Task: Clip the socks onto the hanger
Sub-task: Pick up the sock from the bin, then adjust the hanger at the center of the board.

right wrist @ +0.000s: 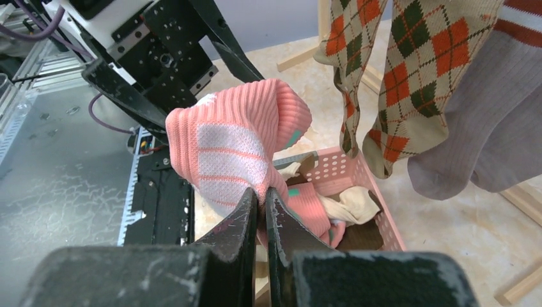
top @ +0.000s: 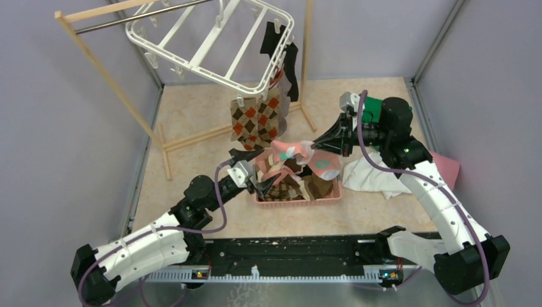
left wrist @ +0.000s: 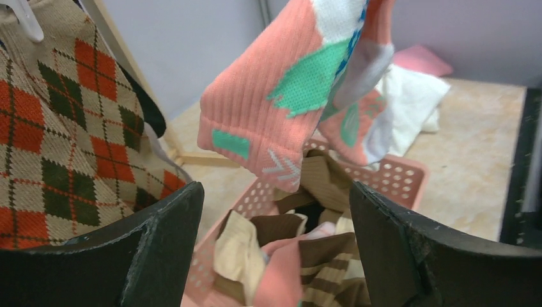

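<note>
Sock (top: 295,153), pink and teal, hangs above the basket (top: 300,201) mid-desk (top: 192,115), one end pinched by the tightly closed right fingers (right wrist: 235,224). Left fingers (left wrist: 160,256) gape wide, empty, just beneath. Soft, light, floppy knit: I judge the ribbed cuff the best hold for the clips of the hanger (top: 192,66), far left.

Light: bright, even and diffuse, from above; shadows soft and faint, one under the basket (top: 297,202); dull sheen on the metal plate (right wrist: 64,166).
Top view: sharp all over; wall seams lean outward at the edges, wide-angle.
Left wrist view: pink sock (left wrist: 268,109) crisp, knit legible; left fingers (left wrist: 147,256) dark and slightly soft; white cloth (left wrist: 409,102) behind, out of focus.
Right wrist view: right fingers (right wrist: 236,220) at the bottom blurred, black, little detail; pink sock above them sharp.
</note>
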You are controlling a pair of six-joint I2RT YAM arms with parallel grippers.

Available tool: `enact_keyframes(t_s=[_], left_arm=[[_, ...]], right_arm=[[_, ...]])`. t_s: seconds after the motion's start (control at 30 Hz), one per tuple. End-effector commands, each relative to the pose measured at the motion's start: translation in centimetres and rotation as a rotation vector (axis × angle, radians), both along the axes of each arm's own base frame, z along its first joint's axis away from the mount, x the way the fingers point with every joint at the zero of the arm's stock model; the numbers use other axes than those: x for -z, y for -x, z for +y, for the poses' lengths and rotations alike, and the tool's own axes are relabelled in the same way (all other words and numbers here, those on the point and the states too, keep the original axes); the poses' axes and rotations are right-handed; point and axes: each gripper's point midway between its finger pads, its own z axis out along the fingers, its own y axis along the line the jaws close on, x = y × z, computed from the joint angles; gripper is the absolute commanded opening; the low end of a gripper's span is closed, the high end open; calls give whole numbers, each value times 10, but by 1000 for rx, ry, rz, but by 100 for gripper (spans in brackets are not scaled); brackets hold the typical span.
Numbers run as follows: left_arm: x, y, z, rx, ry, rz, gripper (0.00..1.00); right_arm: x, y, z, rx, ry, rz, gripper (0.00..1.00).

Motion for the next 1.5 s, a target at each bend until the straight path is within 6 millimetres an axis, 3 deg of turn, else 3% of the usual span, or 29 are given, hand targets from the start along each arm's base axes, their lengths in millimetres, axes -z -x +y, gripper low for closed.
enact_keyframes(t_s=[0.0,0.07,0.27,0.57,0.63,0.77,0.8,1.0,1.07,1.17,1.27,1.37,1.47], left_arm=[[-16,-15,1,-68,-57,-165,89],[-16,-16,-6,-47,-55,-163,86],[-19,-19,-21,-11,-29,-132,64],[-34,-18,-19,-20,54,-114,50],[-35,-17,-20,-9,64,-110,40],[-36,-13,-25,21,53,-111,4],[-36,-13,-24,22,44,-114,0],[-48,-17,-5,-55,-53,-211,0],[-57,-18,1,-82,-121,-281,0],[-67,-23,3,-92,-274,-352,0],[-74,-27,-6,-41,-432,-422,0],[-74,-33,-17,13,-567,-468,0],[-85,-37,-25,32,-618,-539,0]], right_arm=[[-18,6,0,-12,-44,-48,0],[-17,6,0,-12,-44,-44,0],[-14,6,0,-12,-41,-33,0],[-10,6,-1,-8,-37,-30,0],[-10,6,-1,-8,-37,-30,0],[-7,7,-1,-4,-31,-29,0],[-7,7,-2,-3,-27,-33,0],[15,11,-12,16,57,-83,0],[25,16,-15,2,87,-124,7],[34,24,-19,-14,105,-139,35],[21,31,-18,-28,71,-150,56],[-1,35,-13,-51,8,-113,68],[-23,34,-6,-51,-73,11,69]])
